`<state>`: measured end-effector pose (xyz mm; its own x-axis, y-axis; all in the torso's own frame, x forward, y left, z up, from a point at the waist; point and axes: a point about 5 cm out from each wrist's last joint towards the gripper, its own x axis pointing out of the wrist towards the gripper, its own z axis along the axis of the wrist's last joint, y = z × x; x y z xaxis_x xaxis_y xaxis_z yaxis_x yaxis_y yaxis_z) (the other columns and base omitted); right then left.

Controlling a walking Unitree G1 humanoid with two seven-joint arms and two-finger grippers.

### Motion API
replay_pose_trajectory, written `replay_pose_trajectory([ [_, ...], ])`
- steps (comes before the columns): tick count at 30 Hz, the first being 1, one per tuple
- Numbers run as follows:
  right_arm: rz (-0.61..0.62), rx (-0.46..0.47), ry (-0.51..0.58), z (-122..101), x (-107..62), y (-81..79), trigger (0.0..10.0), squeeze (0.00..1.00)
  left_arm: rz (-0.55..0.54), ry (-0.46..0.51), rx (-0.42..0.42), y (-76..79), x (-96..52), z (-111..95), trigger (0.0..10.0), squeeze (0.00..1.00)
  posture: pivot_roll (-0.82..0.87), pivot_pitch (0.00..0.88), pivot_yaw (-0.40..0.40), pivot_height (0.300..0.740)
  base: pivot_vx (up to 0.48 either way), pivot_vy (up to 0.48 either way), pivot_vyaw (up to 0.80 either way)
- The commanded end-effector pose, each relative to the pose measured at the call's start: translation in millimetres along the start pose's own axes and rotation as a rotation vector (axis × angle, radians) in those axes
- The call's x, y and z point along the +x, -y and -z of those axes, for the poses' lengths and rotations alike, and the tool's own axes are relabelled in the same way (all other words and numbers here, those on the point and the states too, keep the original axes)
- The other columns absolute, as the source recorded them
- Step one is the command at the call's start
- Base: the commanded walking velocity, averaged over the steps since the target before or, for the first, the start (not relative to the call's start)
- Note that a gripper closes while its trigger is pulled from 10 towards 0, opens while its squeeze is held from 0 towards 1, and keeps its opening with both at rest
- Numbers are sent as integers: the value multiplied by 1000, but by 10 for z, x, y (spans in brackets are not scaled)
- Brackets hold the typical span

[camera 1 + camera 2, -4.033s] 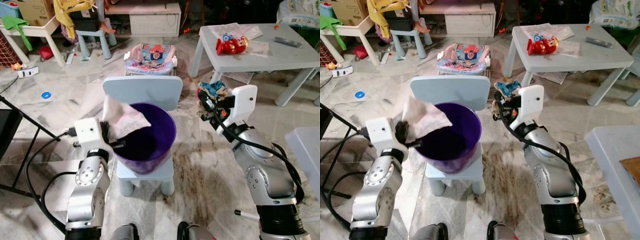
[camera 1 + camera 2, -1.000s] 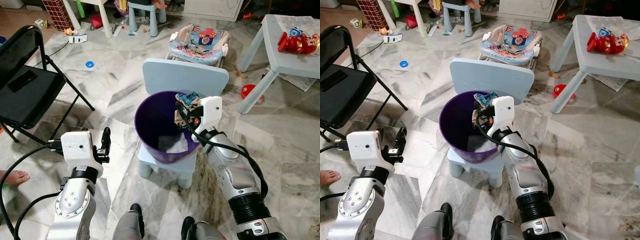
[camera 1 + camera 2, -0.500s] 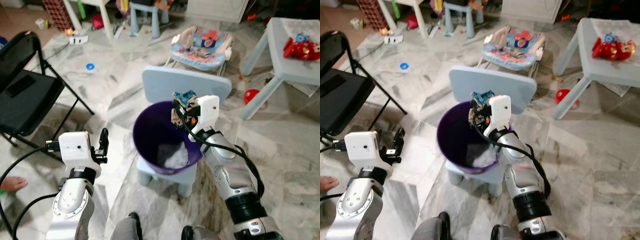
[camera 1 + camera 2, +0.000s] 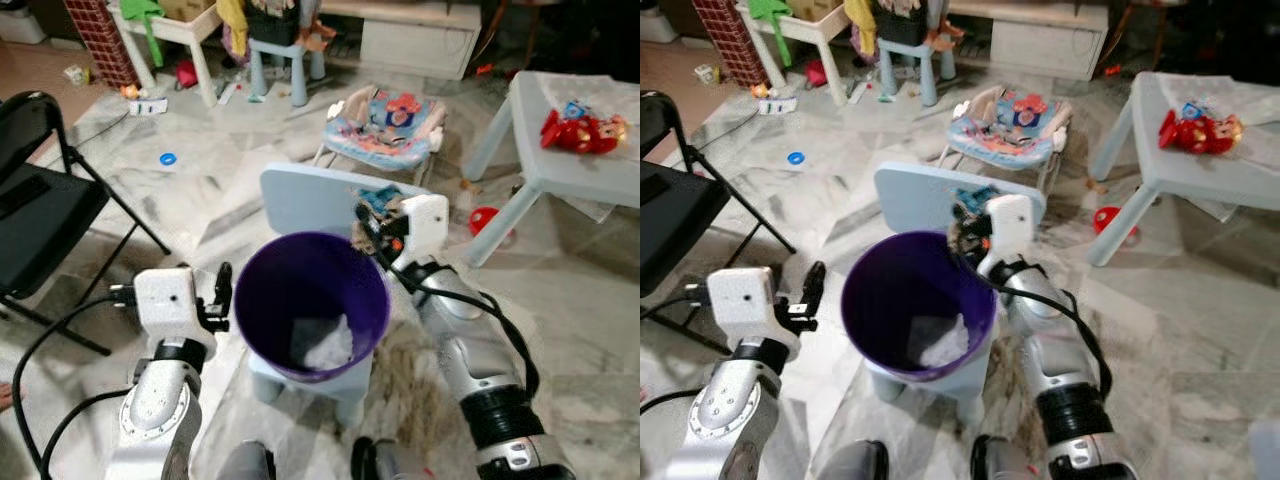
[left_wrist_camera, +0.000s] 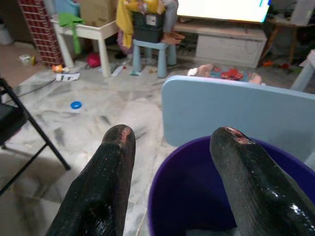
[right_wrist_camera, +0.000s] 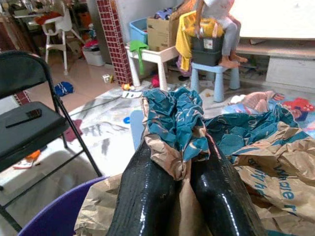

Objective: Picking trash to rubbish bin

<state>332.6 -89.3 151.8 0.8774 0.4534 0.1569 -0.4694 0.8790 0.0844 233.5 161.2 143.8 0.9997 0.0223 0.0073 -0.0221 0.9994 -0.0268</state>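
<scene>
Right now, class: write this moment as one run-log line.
right gripper: shut on crumpled wrapper, over purple bin | left gripper: open, beside bin

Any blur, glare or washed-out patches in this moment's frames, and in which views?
Left and right eye views: slightly soft all over, the purple bin still readable. Left wrist view: the bright strip along the top is blown out white; the left hand fingers are close and a little soft. Right wrist view: the crumpled wrapper in the right hand is sharp; the wall behind is overexposed.
</scene>
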Motion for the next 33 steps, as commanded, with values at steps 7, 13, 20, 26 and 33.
replay_pose_trajectory([
  [7,-36,29,-122,356,133,-200,0,0,42,-109,1,29,-78,241,10000,0,216,234,-28,740,0,0,0],
  [13,-80,15,-243,555,182,-335,8039,0,40,-121,0,12,-125,257,10000,0,227,242,-34,740,0,0,0],
  [20,-149,-13,-364,762,208,-491,10000,0,75,-169,-15,46,-257,333,10000,0,246,249,-42,740,0,0,0],
  [26,-140,-3,-372,789,217,-495,10000,1000,98,-195,-23,69,-312,369,10000,0,249,250,-44,740,0,0,0],
  [33,-139,4,-372,803,214,-481,10000,1000,104,-197,-24,79,-311,365,10000,0,248,256,-45,740,0,0,0],
])
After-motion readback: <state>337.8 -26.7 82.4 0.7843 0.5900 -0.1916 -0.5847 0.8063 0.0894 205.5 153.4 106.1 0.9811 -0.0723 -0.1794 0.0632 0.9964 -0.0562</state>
